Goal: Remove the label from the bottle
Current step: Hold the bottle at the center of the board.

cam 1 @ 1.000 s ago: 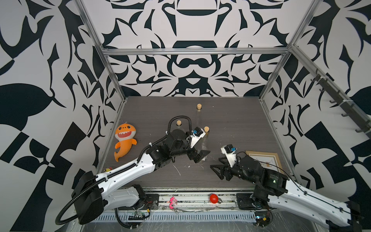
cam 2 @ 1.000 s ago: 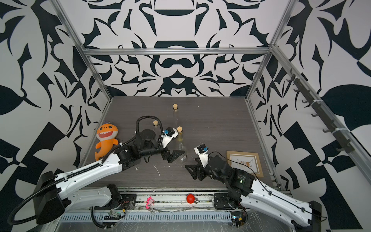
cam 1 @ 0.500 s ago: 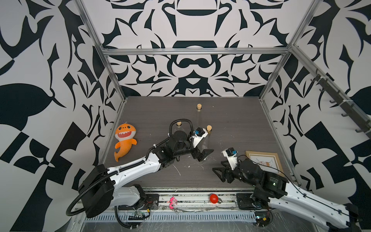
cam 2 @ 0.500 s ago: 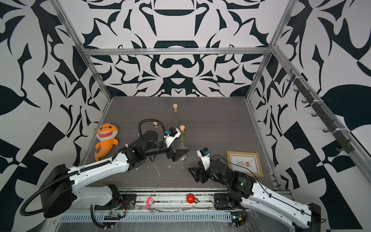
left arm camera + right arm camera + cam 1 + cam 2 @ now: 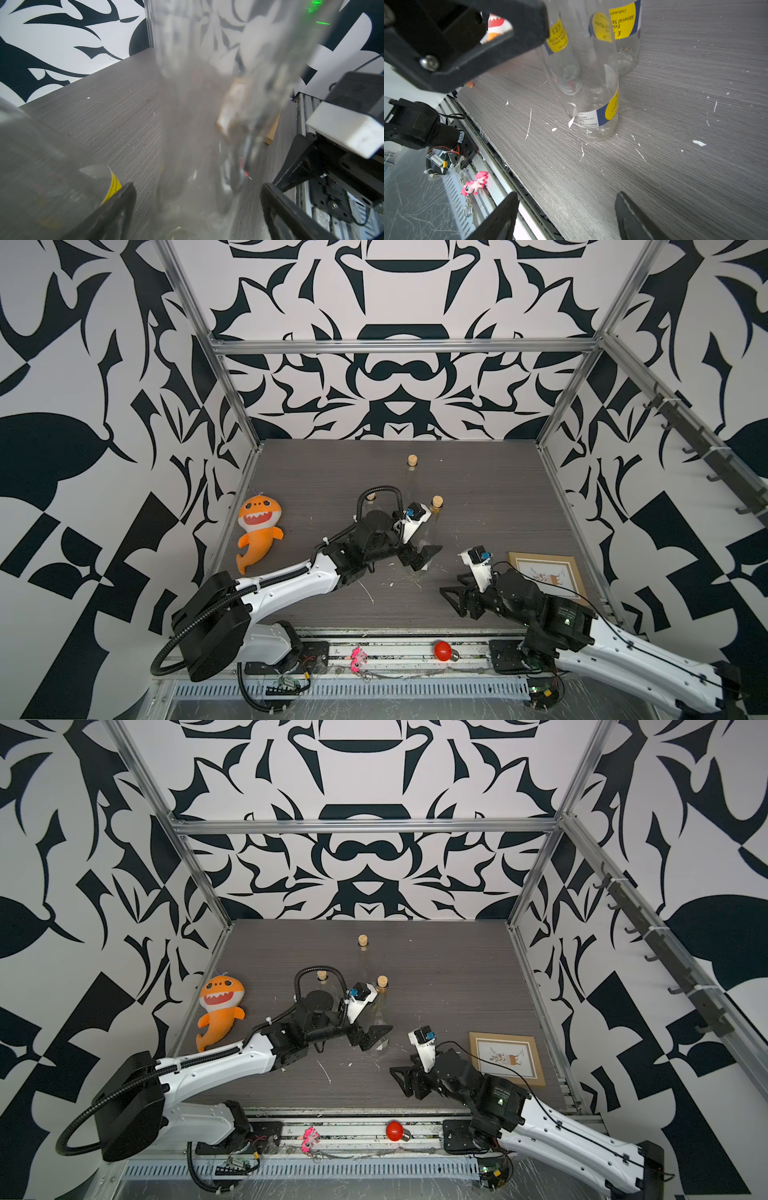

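Item: clear glass bottle [image 5: 583, 87], cork-stoppered, upright on the grey table [image 5: 498, 497] towards its front edge, the nearest of three. Judged rigid, smooth and slippery, breakable, and, being empty, fairly light and easily tipped. It is best steadied around the body, above the label. Paper label [image 5: 588, 120]: a white, blue and yellow band wrapped low on the body, one white corner curling free. It looks thin and apt to tear, so that loose corner is the place to pinch. Left gripper [image 5: 423, 556]: jaws spread wide, straddling the bottle, apparently clear of the glass on both sides, clamping nothing. Right gripper [image 5: 455, 602]: jaws apart, empty, near the bottle and facing the label. Count: three bottles, three corks [image 5: 436, 502], three labels, two grippers, one plush shark [image 5: 257, 526], one framed picture [image 5: 546, 574], and many paper scraps [image 5: 698, 143].
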